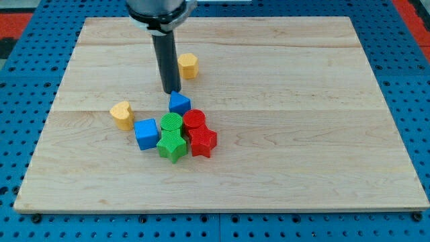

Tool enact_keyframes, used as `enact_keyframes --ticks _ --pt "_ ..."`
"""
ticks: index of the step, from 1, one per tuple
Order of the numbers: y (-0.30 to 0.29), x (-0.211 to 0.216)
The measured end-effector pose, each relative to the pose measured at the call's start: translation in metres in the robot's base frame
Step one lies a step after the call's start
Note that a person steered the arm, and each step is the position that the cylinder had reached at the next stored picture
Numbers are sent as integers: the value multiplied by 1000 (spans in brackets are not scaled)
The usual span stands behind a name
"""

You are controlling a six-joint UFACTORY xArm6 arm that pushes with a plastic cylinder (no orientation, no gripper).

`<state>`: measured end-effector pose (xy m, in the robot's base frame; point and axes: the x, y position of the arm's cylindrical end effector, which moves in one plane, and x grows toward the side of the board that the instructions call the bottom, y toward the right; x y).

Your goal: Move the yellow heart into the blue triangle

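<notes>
The yellow heart lies on the wooden board at the view's left of the cluster. The blue triangle sits at the top of the cluster, to the heart's right. My tip is just above and slightly left of the blue triangle, at or near its top edge. The heart is well apart from my tip, down and to the left.
A blue cube, a green cylinder, a green star, a red cylinder and a red star are packed below the triangle. A yellow pentagon-like block lies right of the rod.
</notes>
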<state>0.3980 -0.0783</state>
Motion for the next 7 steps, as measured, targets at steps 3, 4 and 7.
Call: enact_keyframes --ticks 3,4,7 --pt "-151 41" --pt "-99 80" --pt "-52 47"
